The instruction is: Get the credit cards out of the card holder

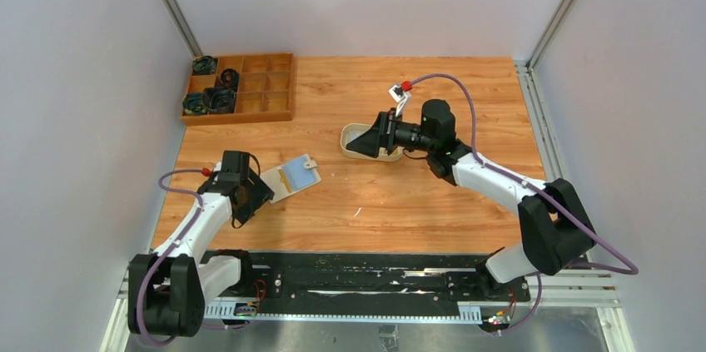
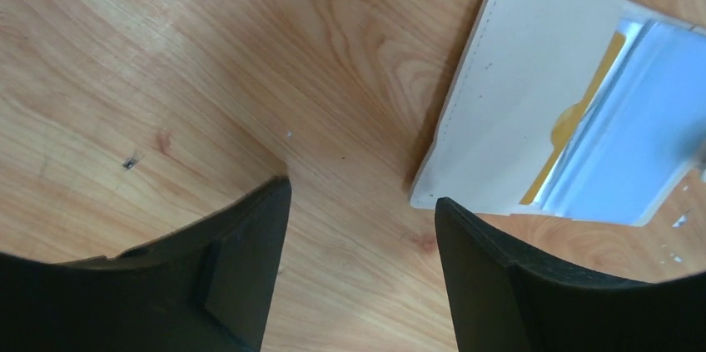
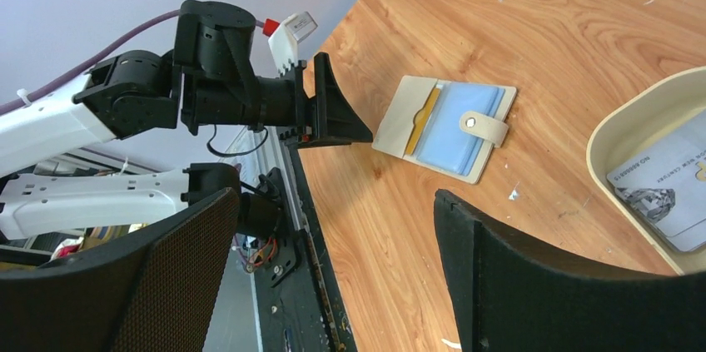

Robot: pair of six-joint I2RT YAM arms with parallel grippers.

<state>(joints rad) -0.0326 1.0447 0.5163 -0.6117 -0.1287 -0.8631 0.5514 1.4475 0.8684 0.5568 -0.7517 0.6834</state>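
Note:
The card holder (image 1: 293, 176) lies open on the wood, cream flap on the left, pale-blue inside, snap tab (image 3: 485, 126) folded over it. A yellow credit card (image 2: 579, 115) sits tucked in its pocket beside the pale-blue face (image 2: 641, 127). My left gripper (image 2: 362, 198) is open just off the holder's near-left corner, with only bare wood between its fingers; from above the left gripper (image 1: 258, 192) sits left of the holder. My right gripper (image 1: 360, 142) is open and empty above the oval tray (image 1: 353, 129). A whitish printed card (image 3: 670, 181) lies in the tray (image 3: 620, 123).
A wooden compartment box (image 1: 250, 86) holding several black parts stands at the back left. The table's near edge with the black base rail (image 1: 358, 273) runs close behind the left arm. White walls close in left and right.

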